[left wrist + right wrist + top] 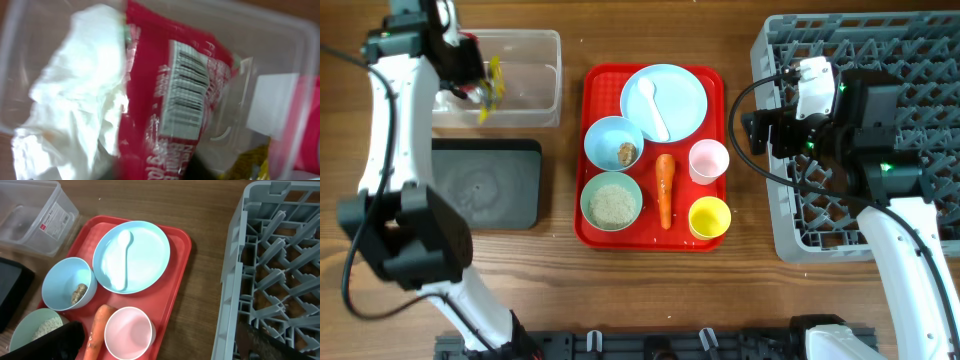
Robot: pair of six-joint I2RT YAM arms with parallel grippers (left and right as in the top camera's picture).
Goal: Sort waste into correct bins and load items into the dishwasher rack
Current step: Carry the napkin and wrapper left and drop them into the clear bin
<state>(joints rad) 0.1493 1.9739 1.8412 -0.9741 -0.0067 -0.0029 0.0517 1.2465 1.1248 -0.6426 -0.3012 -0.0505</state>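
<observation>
My left gripper [470, 85] hangs over the clear tub [535, 70]. In the left wrist view its dark fingers [109, 167] stand apart on either side of a red wrapper [165, 90], with the white napkin [75, 100] and a yellow wrapper [250, 162] beside it. My right gripper [755, 130] is wide open and empty above the left edge of the grey rack [920, 60]. The tray carries the plate [680, 95] with the spoon [653, 105], a bowl with the brown lump [627, 153], a rice bowl [611, 202], the carrot [665, 190] and the yellow cup [709, 217].
The black tray [490, 185] lies in front of the clear tub, left of the flat red tray [595, 80]. A strip of bare wood separates the red tray from the rack's wall [230, 290]. The rack's upright pegs fill the right side.
</observation>
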